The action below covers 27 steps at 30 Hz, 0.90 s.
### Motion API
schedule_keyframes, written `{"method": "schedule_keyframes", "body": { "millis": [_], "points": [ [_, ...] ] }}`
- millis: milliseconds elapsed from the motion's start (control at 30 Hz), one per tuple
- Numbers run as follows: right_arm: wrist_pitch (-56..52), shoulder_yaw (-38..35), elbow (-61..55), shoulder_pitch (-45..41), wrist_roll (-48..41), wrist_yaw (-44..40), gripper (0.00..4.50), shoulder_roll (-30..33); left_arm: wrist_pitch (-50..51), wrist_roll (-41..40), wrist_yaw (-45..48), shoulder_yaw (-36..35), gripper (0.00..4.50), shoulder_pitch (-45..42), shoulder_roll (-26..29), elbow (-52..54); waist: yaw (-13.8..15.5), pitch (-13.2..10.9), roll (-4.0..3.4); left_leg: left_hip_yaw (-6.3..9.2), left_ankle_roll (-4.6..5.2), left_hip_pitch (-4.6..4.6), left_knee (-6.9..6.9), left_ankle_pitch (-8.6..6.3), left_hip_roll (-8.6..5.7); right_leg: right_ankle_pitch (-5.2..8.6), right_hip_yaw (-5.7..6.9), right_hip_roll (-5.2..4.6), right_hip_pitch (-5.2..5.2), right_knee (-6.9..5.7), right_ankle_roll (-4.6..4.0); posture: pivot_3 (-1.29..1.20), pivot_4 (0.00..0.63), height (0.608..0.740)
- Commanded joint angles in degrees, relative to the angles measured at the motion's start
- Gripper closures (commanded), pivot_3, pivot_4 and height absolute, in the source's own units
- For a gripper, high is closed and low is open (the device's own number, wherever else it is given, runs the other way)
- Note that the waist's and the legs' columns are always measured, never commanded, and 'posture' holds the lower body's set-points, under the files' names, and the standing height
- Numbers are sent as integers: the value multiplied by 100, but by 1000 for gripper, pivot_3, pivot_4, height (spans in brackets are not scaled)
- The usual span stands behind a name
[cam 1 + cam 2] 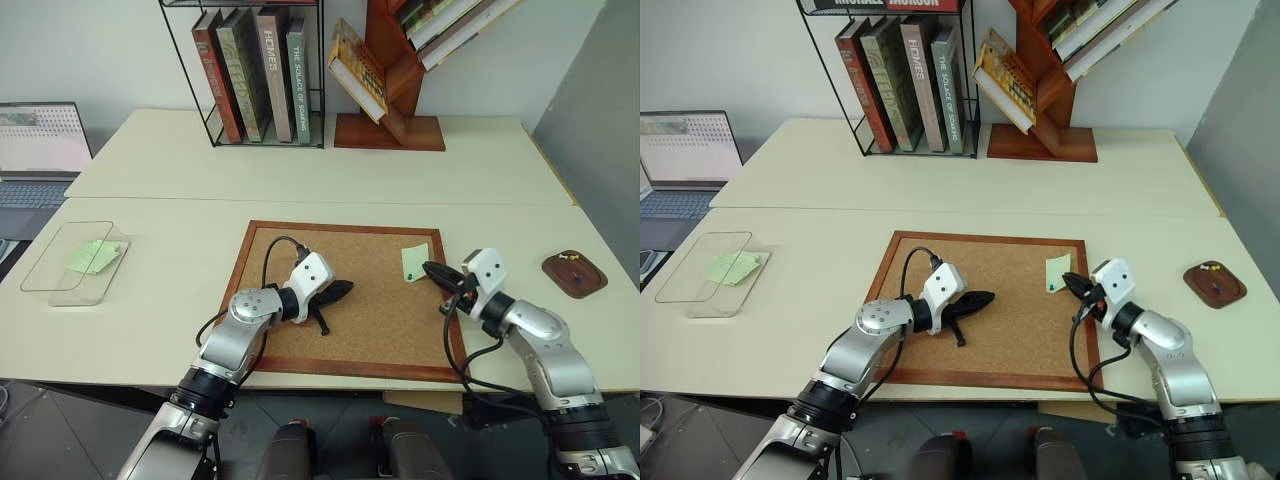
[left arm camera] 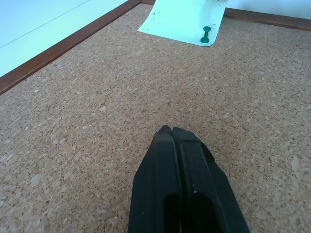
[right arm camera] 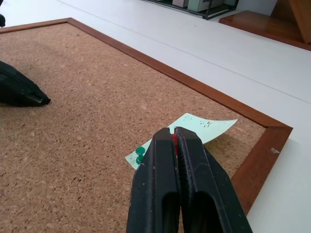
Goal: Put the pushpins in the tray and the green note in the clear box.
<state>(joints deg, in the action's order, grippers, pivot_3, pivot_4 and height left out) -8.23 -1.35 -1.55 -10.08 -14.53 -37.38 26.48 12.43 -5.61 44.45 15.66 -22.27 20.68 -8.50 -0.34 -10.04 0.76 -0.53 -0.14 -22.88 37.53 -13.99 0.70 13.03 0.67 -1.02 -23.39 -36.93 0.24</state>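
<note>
The right pincer (image 3: 172, 138) is clamped on a red pushpin (image 3: 173, 139) just above the green note (image 1: 415, 262), which a green pushpin (image 2: 206, 35) pins to the corkboard (image 1: 380, 320). The left pincer (image 2: 171, 131) rests closed mid-board, empty. The tray (image 1: 574, 273) waits far right on the desk (image 1: 150, 320), probably the red pin's destination.

Bare tabletop (image 1: 500, 225) lies open between my right gripper (image 1: 430, 270) and the tray (image 1: 574, 273) at right; my left gripper (image 1: 343, 290) blocks the corkboard's (image 1: 380, 330) centre.
</note>
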Motion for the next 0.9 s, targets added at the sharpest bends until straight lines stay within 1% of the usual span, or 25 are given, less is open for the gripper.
{"method": "schedule_keyframes", "body": {
  "millis": [33, 200, 300, 433, 533, 767, 900],
  "points": [
    [-123, -376, -420, -42, -316, 75, 4447, 9, 205, 247, -29, 114, 4500, 168, 107, -288, 1, 0, 0, 0, 0, 0, 0, 0, 0, 0, 0, 0, 0, 0, 0, 0, 150, 740],
    [-469, -878, -522, -113, -637, 374, 4447, 13, 211, 241, -33, 120, 4500, 195, 108, -253, 2, 0, 0, 1, 0, 0, 0, 0, 0, 0, 0, -1, 0, -1, 0, 0, 150, 740],
    [-654, -1202, -422, -95, -737, 507, 4447, 126, 211, 236, -37, 118, 4500, 194, 101, -254, 2, 0, 0, 1, 0, 0, 0, 0, 0, 1, 0, -1, 0, 0, -1, 0, 150, 740],
    [-522, -1836, 318, 14, -619, 845, 4447, 324, 198, 229, -58, 108, 4500, 174, 67, -295, 16, 0, 0, 0, 0, -1, -1, 0, -2, 1, 0, -2, 1, 1, -1, 0, 150, 740],
    [-393, -2163, 835, -47, -430, 1212, 4447, 493, 192, 224, -61, 99, 4500, 150, 53, -327, 13, 0, 0, -7, 0, -1, -1, 0, -4, 1, -5, -3, 1, 3, -1, 0, 150, 740],
    [-424, -2353, 1621, -205, 56, 1907, 4447, 837, 174, 239, -56, 102, 4500, 148, 60, -325, 1, 2, -4, -6, 0, 4, -2, 0, -2, 1, -4, -2, 2, 0, -2, 0, 150, 740],
    [-517, -2320, 1914, -325, 193, 2116, 4447, 926, 170, 246, -47, 109, 4500, 145, 64, -317, -2, 2, -4, -10, 1, 3, -2, 0, -5, 1, -7, -1, 2, 1, -2, 0, 150, 740]
  ]
}}
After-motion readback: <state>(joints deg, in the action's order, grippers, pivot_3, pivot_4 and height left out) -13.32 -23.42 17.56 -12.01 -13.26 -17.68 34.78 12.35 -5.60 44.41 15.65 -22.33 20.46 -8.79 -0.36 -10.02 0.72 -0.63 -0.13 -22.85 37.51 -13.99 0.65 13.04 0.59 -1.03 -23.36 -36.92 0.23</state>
